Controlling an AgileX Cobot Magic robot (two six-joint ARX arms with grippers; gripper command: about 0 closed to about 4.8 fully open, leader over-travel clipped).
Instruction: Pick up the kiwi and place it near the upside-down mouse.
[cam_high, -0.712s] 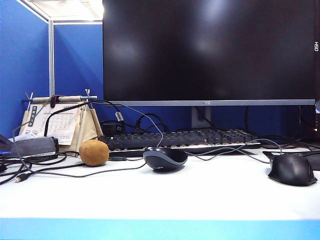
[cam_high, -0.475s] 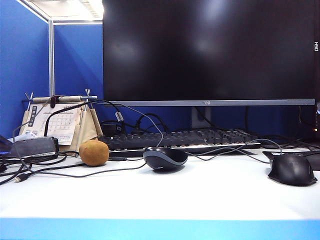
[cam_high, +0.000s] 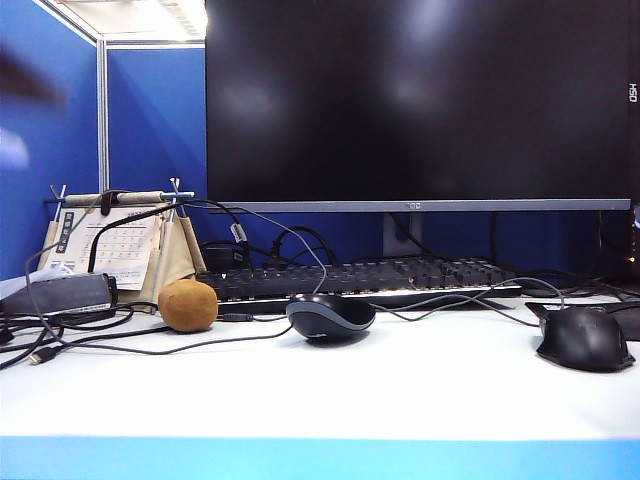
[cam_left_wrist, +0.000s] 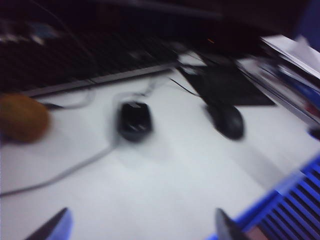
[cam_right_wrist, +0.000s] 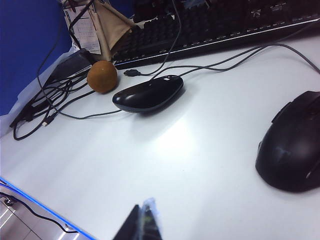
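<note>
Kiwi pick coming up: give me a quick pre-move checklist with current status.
1. Brown fuzzy egg-shaped kiwi free on the white table, nothing gripping it: ok.
2. Left gripper open, fingertips wide apart, above the table short of the kiwi: ok.
3. Left wrist view sharp enough to aim: not ok, blurred.
4. Thin dark cables lie close around the kiwi; snag-free approach: cannot tell.
5. Bare table beside the low black-and-grey upside-down mouse for the drop: ok.
6. Right gripper shut, away from kiwi: ok.

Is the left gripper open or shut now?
Open. In the left wrist view the left gripper shows its two fingertips far apart above the white desk, nothing between them.
</note>
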